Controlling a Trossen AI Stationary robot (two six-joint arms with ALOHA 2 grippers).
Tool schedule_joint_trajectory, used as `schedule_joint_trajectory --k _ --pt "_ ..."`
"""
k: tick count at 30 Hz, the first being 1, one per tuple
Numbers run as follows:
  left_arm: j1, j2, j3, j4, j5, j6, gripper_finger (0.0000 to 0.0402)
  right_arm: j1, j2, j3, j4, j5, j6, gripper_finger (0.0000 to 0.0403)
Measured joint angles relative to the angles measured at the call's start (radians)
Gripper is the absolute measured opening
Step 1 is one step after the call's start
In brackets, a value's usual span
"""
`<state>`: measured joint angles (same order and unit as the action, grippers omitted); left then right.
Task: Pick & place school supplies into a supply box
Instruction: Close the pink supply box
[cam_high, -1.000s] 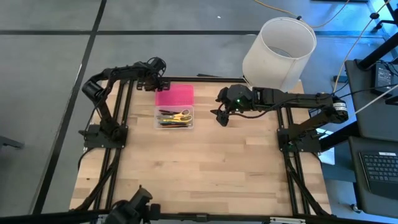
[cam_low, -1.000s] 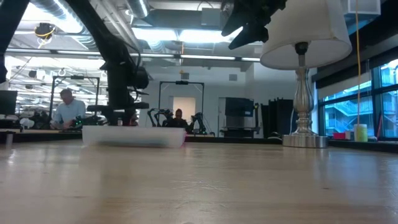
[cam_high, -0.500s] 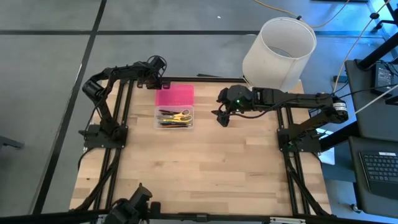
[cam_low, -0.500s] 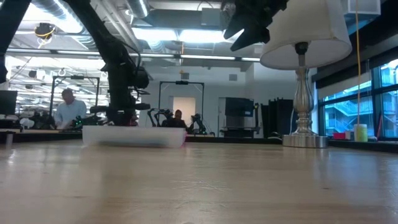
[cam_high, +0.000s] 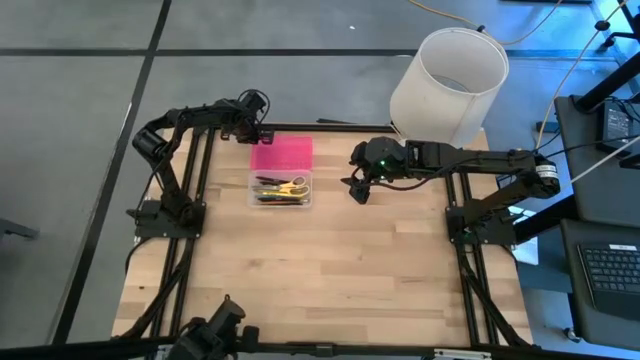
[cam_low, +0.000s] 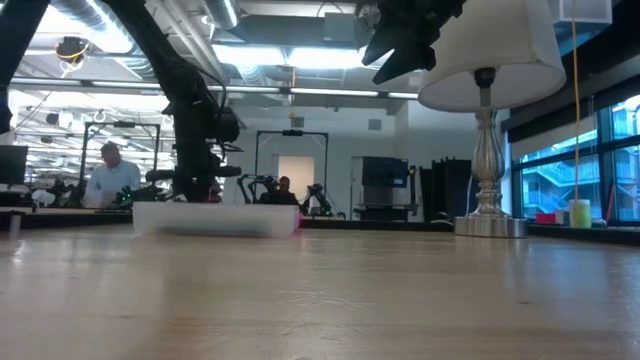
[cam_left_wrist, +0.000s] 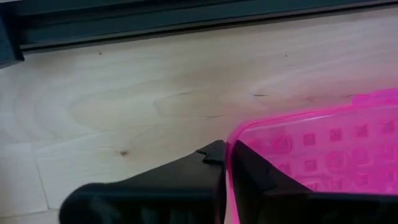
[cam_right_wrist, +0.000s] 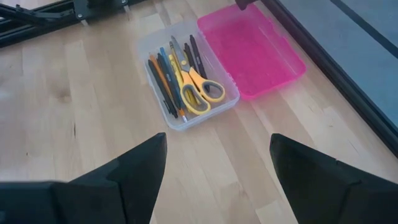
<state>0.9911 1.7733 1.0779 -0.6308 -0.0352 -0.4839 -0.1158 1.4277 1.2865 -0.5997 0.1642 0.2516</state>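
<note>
Pinching the thin edge of the hot-pink lid (cam_left_wrist: 323, 149), the left gripper (cam_left_wrist: 225, 160) has its two dark fingers (cam_left_wrist: 186, 174) drawn together with the lid's rim caught between them. In the high view this gripper (cam_high: 258, 133) sits at the lid's far left corner, by the table's back edge, with its arm folded along the left side of the frame.

The lid (cam_high: 280, 153) lies swung open and flat on the wooden table (cam_high: 330, 270), joined along its near edge to the clear base of the supply box (cam_high: 253, 190). Inside the base lie the school supplies (cam_high: 278, 188): a bundle of thin pens and pencils in black, blue, orange and yellow, with the yellow-handled scissors (cam_right_wrist: 198, 87) resting on top of them (their loops at the base's right end). All of them sit within the base's walls; none lies out on the table.

The right gripper (cam_high: 357, 186) hangs above the table to the right of the box, well apart from it, its fingers (cam_right_wrist: 124, 174) spread wide with nothing between them. Its wrist view looks down past them onto the open box (cam_right_wrist: 186, 118).

Behind the right arm, at the table's far right corner, stands a white lampshade (cam_high: 448, 85) on a lamp. In the low view the box (cam_low: 215, 218) shows as a pale strip on the table, and people (cam_low: 107, 178) sit in the room beyond.
</note>
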Motion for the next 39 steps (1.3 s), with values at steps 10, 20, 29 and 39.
schedule_joint_trajectory --k 10,20,29,39 --pt "-0.031 -0.015 0.000 0.000 -0.034 0.000 0.0004 0.000 0.000 0.000 -0.008 0.000 0.000 0.0289" --pt "-0.085 -0.122 -0.001 -0.001 -0.056 0.000 0.0003 0.000 0.000 0.000 -0.006 0.001 -0.002 0.0289" --pt "-0.183 -0.240 -0.001 -0.060 -0.118 0.016 0.0004 0.000 0.000 0.000 -0.005 0.001 -0.004 0.0289" --pt "-0.362 -0.281 -0.017 -0.168 -0.262 -0.085 0.0004 0.000 0.000 0.000 -0.013 0.001 -0.045 0.0289"
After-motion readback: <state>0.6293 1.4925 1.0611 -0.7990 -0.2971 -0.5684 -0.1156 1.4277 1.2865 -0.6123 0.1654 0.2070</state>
